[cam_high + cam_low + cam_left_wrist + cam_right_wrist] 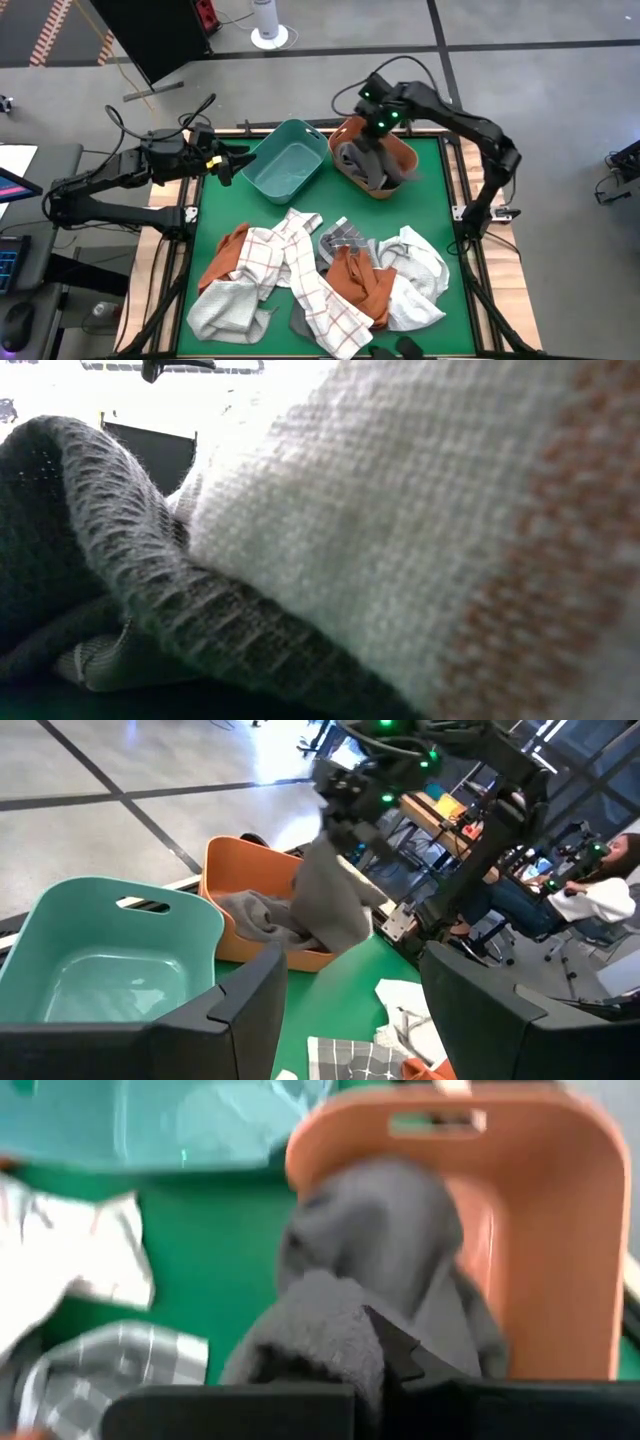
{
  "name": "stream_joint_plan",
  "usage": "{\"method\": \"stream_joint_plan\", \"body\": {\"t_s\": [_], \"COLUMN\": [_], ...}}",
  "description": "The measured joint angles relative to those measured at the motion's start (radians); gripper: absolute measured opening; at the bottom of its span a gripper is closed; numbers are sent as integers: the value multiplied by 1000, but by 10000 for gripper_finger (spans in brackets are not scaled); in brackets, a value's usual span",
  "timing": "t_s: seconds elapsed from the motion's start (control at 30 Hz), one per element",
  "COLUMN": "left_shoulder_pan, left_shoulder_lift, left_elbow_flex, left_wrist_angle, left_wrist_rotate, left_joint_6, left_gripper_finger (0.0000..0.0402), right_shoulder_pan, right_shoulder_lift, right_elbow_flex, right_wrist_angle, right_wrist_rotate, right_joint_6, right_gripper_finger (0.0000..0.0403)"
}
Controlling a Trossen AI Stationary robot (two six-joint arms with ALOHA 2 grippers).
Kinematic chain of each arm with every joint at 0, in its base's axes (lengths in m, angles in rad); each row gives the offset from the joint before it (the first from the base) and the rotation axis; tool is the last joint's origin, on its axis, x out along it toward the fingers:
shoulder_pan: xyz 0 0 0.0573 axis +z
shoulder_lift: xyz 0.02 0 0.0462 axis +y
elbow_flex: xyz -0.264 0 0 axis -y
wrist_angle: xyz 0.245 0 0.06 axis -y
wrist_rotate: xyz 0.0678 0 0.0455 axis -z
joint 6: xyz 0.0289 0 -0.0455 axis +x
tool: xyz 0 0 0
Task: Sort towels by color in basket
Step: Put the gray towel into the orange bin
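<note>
The right claw (372,150) is closed on a grey towel (362,163) over the orange basket (398,152), the left claw (228,166) waits open beside the empty teal basket (287,160), and most towels (320,275) lie unsorted on the table (440,205) nearby

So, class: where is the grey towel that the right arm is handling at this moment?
In the high view, the grey towel hangs from the right gripper over the orange basket, right of the teal basket.
</note>
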Motion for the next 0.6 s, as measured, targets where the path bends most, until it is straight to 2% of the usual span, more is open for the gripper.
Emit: {"method": "stream_joint_plan", "body": {"t_s": [0.17, 0.3, 0.47, 0.6], "left_shoulder_pan": [0, 0, 0, 0], "left_shoulder_lift": [0, 0, -1, 0], "left_elbow_flex": [0, 0, 0, 0], "left_wrist_angle": [0, 0, 0, 0], "left_wrist_rotate": [-4, -9, -8, -8], "left_joint_6": [0, 0, -12, -11], "left_gripper_finger": [219, 219, 219, 219], "right_shoulder_pan": [1, 0, -24, -40], "right_shoulder_lift": [41, 64, 85, 102], "right_elbow_flex": [0, 1, 1, 0], "right_wrist_angle": [197, 280, 208, 94], "right_wrist_rotate": [4, 75, 106, 193], "right_joint_6": [23, 13, -39, -97], "right_gripper_finger": [24, 24, 24, 24]}}
